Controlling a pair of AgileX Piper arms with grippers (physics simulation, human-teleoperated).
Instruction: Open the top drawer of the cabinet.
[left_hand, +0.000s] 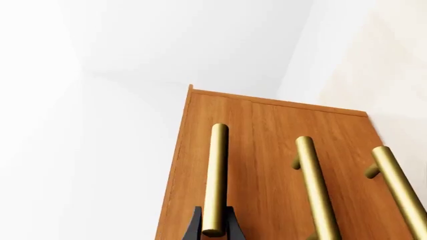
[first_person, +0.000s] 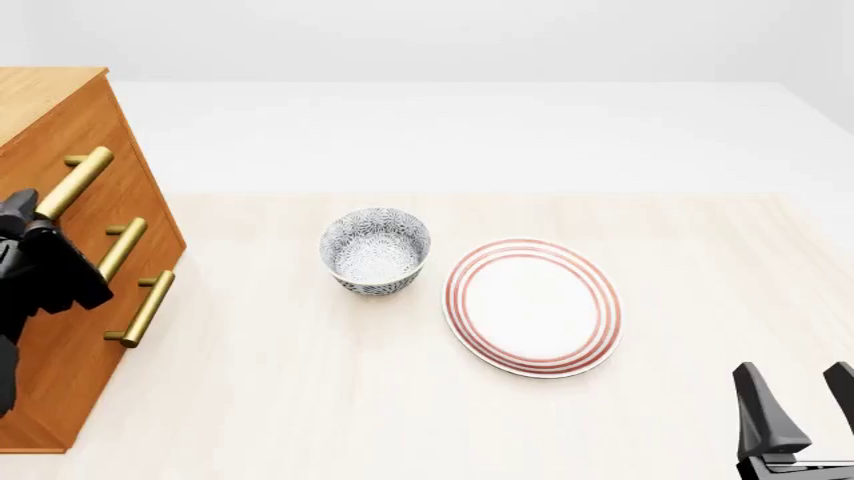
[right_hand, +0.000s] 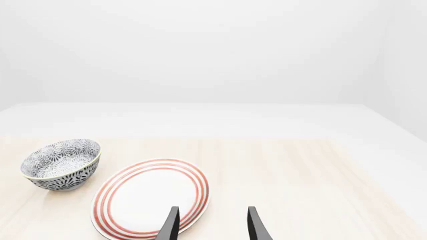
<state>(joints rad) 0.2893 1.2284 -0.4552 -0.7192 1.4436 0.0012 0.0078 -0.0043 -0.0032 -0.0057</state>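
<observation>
Left wrist view: left gripper (left_hand: 215, 226) clasps round brass handle (left_hand: 217, 175) (smooth).

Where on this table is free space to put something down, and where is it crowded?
Bare table lies between the cabinet and the bowl, along the near edge, and right of the plate. The far side behind the bowl and plate is also free. It is crowded at the top drawer, where the left tool surrounds the handle; bowl and plate sit nearly touching.
</observation>
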